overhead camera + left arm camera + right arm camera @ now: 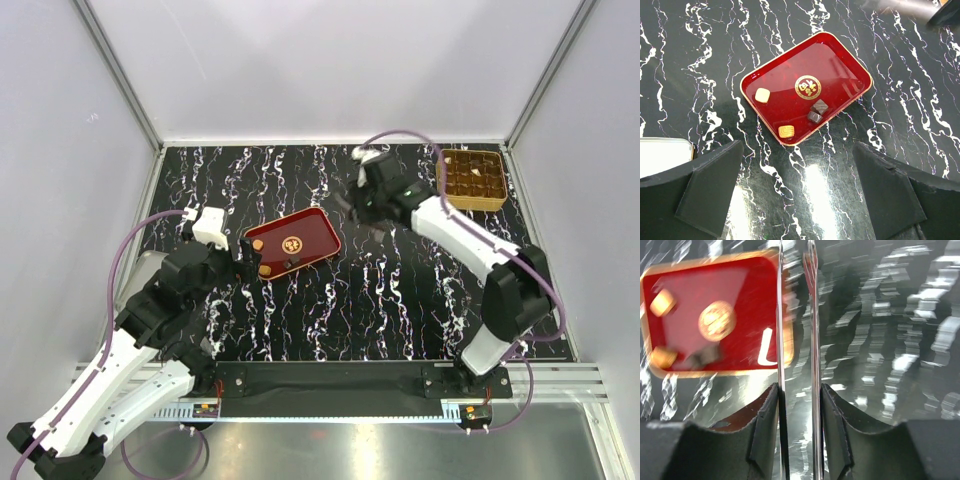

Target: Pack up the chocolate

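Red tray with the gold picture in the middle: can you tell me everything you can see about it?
The shiny red rectangular tray has rounded corners, a thin gold rim and a round gold emblem at its centre. It looks like glossy plastic. It lies flat, slanted, on the black marbled table. Inside sit a pale square chocolate, a ridged tan chocolate and two dark chocolates side by side.

Black worktop (pixel 380 300) veined all over with white marble streaks, glossy enough to throw back light. Carries a red tray (pixel 315 235) with a gold rim left of the middle, turned at a slant. Bears a square golden box (pixel 475 205) with a grid of compartments in the far right corner, well apart from the tray. Holds at the left edge a pale flat thing with rounded corners (pixel 660 155), only partly in view.
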Robot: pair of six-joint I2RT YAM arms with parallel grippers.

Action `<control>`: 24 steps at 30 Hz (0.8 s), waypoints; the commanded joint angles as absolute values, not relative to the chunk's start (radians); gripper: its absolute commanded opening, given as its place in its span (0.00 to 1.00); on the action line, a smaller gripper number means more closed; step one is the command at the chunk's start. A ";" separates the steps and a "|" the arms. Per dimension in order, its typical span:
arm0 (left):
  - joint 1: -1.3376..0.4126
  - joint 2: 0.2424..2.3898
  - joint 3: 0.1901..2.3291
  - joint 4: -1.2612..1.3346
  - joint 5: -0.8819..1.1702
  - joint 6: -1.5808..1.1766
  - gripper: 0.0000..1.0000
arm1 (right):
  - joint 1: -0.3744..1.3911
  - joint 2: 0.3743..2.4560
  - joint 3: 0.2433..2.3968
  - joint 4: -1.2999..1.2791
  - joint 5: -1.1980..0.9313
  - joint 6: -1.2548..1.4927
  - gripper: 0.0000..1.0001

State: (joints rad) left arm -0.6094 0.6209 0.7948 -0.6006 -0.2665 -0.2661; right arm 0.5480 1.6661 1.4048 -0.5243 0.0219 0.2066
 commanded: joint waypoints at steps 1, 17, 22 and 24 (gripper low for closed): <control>-0.607 0.614 0.801 -0.561 -0.282 -0.262 0.99 | 0.649 1.643 1.368 -0.364 -0.034 0.149 0.45; -0.607 0.600 0.801 -0.565 -0.287 -0.264 0.99 | 0.922 1.919 1.523 -0.296 -0.011 -0.024 0.50; -0.607 0.598 0.801 -0.565 -0.285 -0.262 0.99 | 0.953 1.950 1.548 -0.310 0.034 -0.051 0.52; -0.607 0.598 0.801 -0.563 -0.284 -0.262 0.99 | 0.959 1.953 1.546 -0.313 0.049 -0.060 0.52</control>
